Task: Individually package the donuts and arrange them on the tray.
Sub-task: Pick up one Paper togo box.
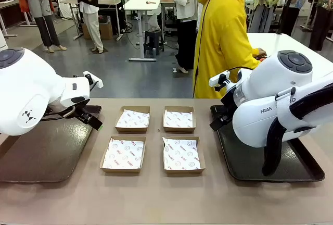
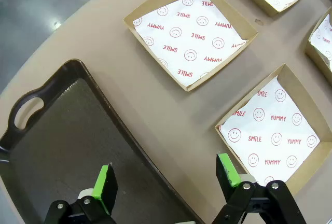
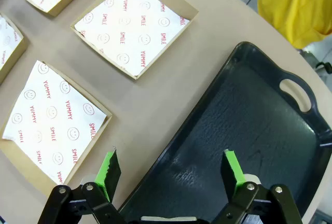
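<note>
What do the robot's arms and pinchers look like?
The left arm and right arm are rounded white shells with grey caps; the right carries black lettering and a black cable. The left gripper and right gripper are black, with green pads.

Brown cardboard boxes hold white printed paper liners. The left tray and right tray are dark, grainy plastic; the beige tabletop is smooth, matt.

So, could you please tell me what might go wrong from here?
The white printed paper liner in the near-right brown cardboard box lies skewed, one corner over the rim; it could slide or crumple. The left arm's open jaws straddle the edge of the dark brown tray and might clip it when descending.
</note>
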Robot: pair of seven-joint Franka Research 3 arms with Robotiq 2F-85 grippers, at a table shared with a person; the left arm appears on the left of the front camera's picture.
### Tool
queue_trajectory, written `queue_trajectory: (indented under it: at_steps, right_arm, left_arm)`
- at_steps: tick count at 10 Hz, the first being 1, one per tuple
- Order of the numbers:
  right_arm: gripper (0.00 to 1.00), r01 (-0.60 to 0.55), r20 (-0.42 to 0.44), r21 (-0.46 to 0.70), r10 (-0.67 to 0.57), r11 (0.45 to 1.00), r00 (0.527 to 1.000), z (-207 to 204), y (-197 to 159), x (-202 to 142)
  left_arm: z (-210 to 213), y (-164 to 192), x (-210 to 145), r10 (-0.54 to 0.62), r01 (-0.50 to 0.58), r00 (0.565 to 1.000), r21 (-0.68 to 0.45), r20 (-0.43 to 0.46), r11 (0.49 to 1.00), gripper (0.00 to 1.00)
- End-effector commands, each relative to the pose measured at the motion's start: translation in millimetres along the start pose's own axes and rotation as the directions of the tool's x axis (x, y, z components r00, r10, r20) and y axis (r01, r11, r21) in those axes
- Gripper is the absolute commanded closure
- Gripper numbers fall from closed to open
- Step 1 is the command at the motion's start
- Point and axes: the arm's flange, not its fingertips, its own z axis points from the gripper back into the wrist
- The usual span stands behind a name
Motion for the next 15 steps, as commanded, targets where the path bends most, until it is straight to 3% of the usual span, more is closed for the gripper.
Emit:
queue_trajectory:
  at_steps: [1, 5, 7, 8, 11, 13, 14, 15]
  right_arm:
    - [0.00, 0.000, 0.000, 0.000, 0.000, 1.000, 1.000, 0, 0, 0]
    - [0.00, 0.000, 0.000, 0.000, 0.000, 1.000, 1.000, 0, 0, 0]
    - [0.00, -0.110, -0.043, -0.045, 0.108, 0.993, 0.993, 55, 27, -63]
    - [0.00, -0.136, -0.083, -0.031, 0.133, 0.990, 0.988, 83, 37, -99]
    - [0.00, -0.136, -0.203, -0.058, 0.122, 0.989, 0.972, 125, 51, -172]
    - [0.00, -0.133, -0.219, -0.018, 0.126, 0.991, 0.968, 128, 57, -197]
    - [0.00, -0.129, -0.219, -0.041, 0.117, 0.991, 0.969, 117, 8, -8]
    - [0.00, -0.129, -0.219, -0.041, 0.117, 0.991, 0.969, 117, 8, -8]
  left_arm:
    - [0, 0, 0, 0.000, 0.000, 1.000, 0.000, 0.000, 1.000, 0.00]
    - [0, 0, 0, 0.000, 0.000, 1.000, 0.000, 0.000, 1.000, 0.00]
    - [57, -19, -64, -0.133, 0.132, 0.990, 0.013, 0.044, 0.991, 0.00]
    - [79, -20, -94, -0.151, 0.150, 0.989, 0.055, 0.000, 0.987, 0.00]
    - [113, -27, -143, -0.152, 0.153, 0.988, 0.034, -0.035, 0.988, 0.00]
    - [128, -36, -160, -0.167, 0.167, 0.986, 0.029, -0.027, 0.985, 0.00]
    - [103, 13, 6, -0.140, 0.141, 0.989, 0.023, -0.045, 0.990, 0.00]
    - [103, 13, 6, -0.140, 0.141, 0.989, 0.023, -0.045, 0.990, 0.00]
